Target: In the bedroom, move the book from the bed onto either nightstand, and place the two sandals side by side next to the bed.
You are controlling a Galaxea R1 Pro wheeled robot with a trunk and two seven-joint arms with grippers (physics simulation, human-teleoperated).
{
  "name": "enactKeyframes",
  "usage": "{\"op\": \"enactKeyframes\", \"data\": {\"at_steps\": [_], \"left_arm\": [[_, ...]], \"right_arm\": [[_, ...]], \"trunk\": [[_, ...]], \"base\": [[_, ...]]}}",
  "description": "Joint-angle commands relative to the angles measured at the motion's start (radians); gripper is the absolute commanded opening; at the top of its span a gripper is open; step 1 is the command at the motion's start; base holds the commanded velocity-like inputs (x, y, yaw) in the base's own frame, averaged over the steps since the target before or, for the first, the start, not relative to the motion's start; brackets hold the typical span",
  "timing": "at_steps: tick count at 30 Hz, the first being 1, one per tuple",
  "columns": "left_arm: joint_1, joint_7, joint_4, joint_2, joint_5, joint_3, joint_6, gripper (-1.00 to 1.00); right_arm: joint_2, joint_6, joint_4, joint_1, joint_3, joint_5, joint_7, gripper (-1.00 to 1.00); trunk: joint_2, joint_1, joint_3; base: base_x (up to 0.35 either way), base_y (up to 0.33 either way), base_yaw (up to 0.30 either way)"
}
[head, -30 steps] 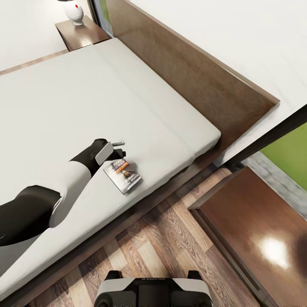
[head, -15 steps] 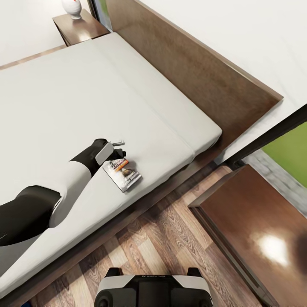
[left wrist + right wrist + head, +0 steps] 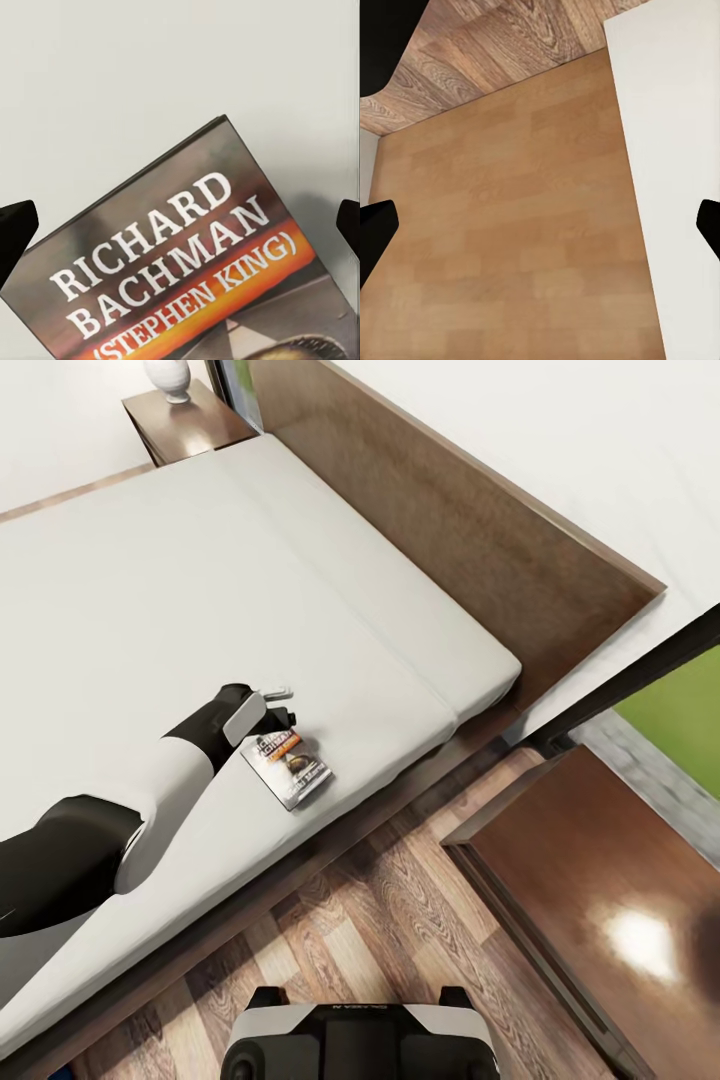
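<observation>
The book (image 3: 291,767), a dark paperback reading "RICHARD BACHMAN", lies flat on the light grey mattress of the bed (image 3: 150,590), near its side edge. My left gripper (image 3: 277,710) hangs just over the book's upper end and points down at it. In the left wrist view the book (image 3: 187,270) lies below the open gripper (image 3: 180,225), whose dark fingertips (image 3: 15,232) stand far apart with nothing between them. My right gripper (image 3: 540,225) is open over brown wood. One nightstand (image 3: 600,880) stands close on the right, the other nightstand (image 3: 190,425) beyond the bed. The two sandals are out of view.
The brown headboard (image 3: 470,530) runs along the bed's right side. A white lamp base (image 3: 167,378) stands on the far nightstand. Wood-plank floor (image 3: 380,930) separates the bed frame from the near nightstand. My base (image 3: 355,1040) is at the bed's side.
The head view has shifted slightly, so the far nightstand sits higher in the picture. My left gripper stays over the book's upper end, hardly moved. The book has not moved.
</observation>
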Motion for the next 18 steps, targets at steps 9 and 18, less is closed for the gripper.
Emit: {"op": "enactKeyframes", "data": {"at_steps": [9, 18], "left_arm": [[0.0, 0.002, -0.012, 0.001, 0.01, -0.006, 0.007, 1.0], [0.0, 0.002, -0.029, 0.002, 0.01, -0.006, 0.006, 1.0]], "right_arm": [[0.001, 0.003, 0.001, -0.001, 0.008, -0.006, -0.002, 1.0], [0.001, 0.003, 0.001, -0.001, 0.01, -0.006, -0.002, 1.0]], "trunk": [[0.0, 0.0, -0.005], [0.0, 0.0, -0.006]], "base": [[0.0, 0.0, 0.0], [0.0, 0.0, 0.0]]}}
